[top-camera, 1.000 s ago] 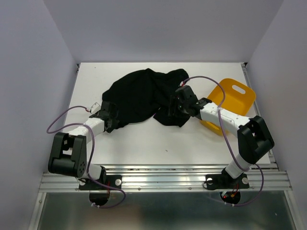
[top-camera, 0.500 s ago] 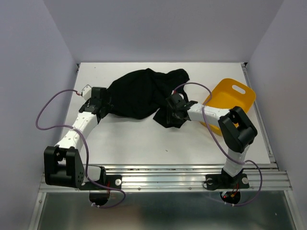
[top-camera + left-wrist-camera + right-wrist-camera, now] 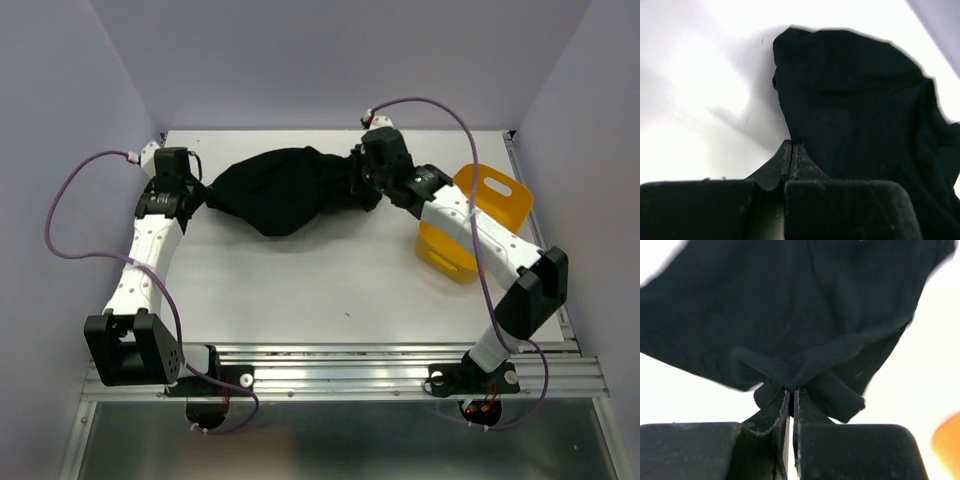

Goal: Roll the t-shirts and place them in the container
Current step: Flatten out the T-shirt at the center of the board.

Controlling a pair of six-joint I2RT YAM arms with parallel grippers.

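black t-shirt (image 3: 280,190) pinched both ends: l fingers (image 3: 782,162), r fingers (image 3: 781,407).

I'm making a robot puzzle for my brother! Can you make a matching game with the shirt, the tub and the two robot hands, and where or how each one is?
Things:
1. t-shirt
2. tub
3. left hand
4. right hand

Place or state:
A. yellow, on the right side of the table
B. shut on the t-shirt's right end
C. black, stretched between both hands
D. shut on the t-shirt's left end

Pairs: 1-C, 2-A, 3-D, 4-B
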